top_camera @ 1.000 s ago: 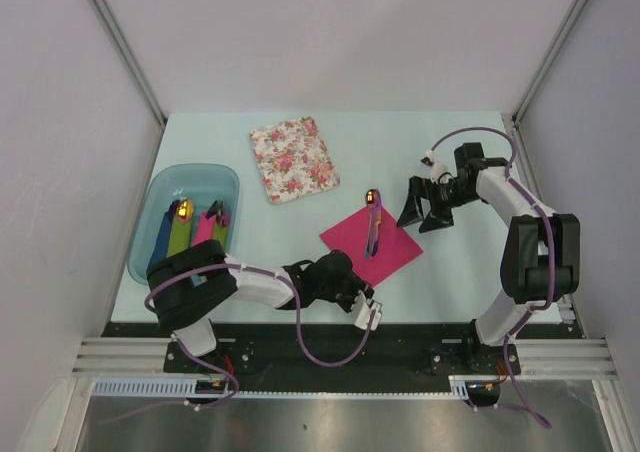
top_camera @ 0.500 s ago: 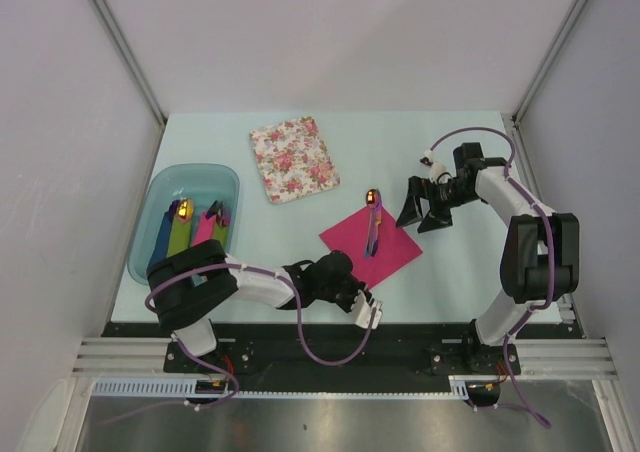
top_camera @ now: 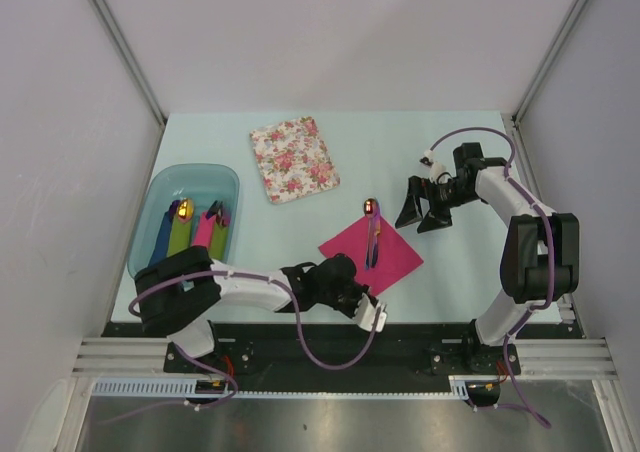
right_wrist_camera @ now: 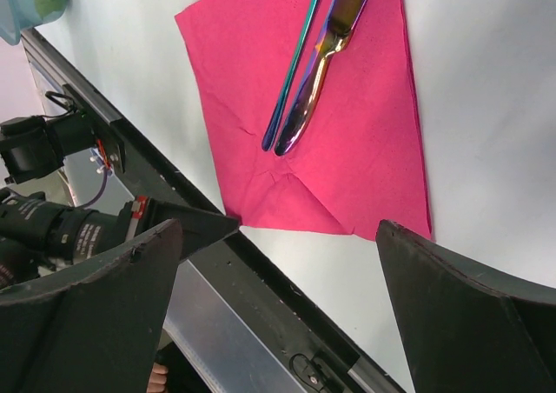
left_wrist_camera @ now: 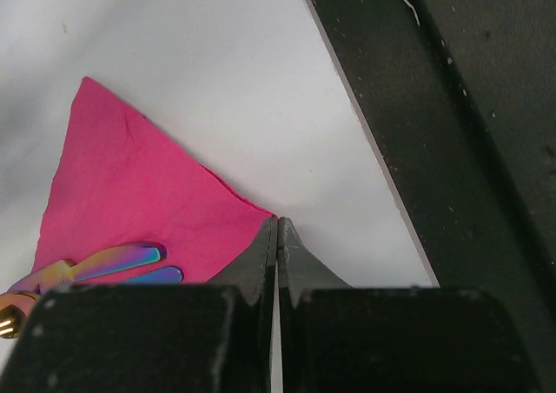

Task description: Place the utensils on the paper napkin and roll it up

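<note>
The magenta paper napkin (top_camera: pixel 372 256) lies as a diamond near the table's front edge. Two purple-blue utensils (top_camera: pixel 372 240) lie side by side on it, and the spoon's red-orange bowl (top_camera: pixel 369 206) sticks out past its far corner. They also show in the right wrist view (right_wrist_camera: pixel 306 80). My left gripper (top_camera: pixel 368 294) is shut at the napkin's near corner (left_wrist_camera: pixel 252 215), and the paper meets the closed fingertips (left_wrist_camera: pixel 269 236). The utensil handle ends (left_wrist_camera: pixel 130 258) lie just left of them. My right gripper (top_camera: pixel 425 213) is open and empty, above the table to the right of the napkin (right_wrist_camera: pixel 330 149).
A white floral napkin (top_camera: pixel 293 159) lies at the back centre. A teal tray (top_camera: pixel 150 234) at the left holds rolled green and blue napkins and more cutlery. The black front rail (left_wrist_camera: pixel 452 149) runs just beside the napkin's near corner.
The napkin and the utensils on it have slid a little toward the front edge, together with my shut left gripper. The right arm has not moved.
</note>
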You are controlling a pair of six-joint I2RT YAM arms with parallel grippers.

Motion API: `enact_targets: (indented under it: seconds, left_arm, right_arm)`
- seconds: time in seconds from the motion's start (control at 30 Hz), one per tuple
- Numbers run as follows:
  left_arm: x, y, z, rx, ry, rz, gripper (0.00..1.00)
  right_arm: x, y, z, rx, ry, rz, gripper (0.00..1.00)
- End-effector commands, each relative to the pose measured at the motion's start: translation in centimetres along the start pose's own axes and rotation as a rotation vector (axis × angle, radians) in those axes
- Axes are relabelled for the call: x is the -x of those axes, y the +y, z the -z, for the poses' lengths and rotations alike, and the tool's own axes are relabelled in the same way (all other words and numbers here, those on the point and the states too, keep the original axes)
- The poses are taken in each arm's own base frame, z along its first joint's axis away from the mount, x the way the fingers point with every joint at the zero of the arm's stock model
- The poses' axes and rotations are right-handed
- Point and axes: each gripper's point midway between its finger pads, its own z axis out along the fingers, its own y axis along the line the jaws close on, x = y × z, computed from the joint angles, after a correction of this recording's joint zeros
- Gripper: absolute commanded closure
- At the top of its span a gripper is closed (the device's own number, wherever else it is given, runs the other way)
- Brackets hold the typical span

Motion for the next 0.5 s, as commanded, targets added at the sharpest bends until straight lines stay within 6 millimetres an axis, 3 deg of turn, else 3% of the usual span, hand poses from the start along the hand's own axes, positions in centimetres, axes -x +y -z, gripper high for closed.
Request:
enact_targets:
  seconds: [0.0,0.2,0.47]
  left_arm:
    - [4.5,2.6,1.1,0.026,-0.102,0.055,1.00]
    - [5.3,5.1,2.1,0.045,-0.103,0.114,1.00]
    - [3.2,8.1,2.2,0.084,-0.055,0.161,1.00]
  right_arm:
    - [0.8,1.0,0.7,0.023,-0.026,0.024,0.00]
    - [0.8,0.9,0.8,0.013,-0.030,0.026,0.00]
    - [1.1,0.8,1.1,0.023,-0.046,0.017,0.00]
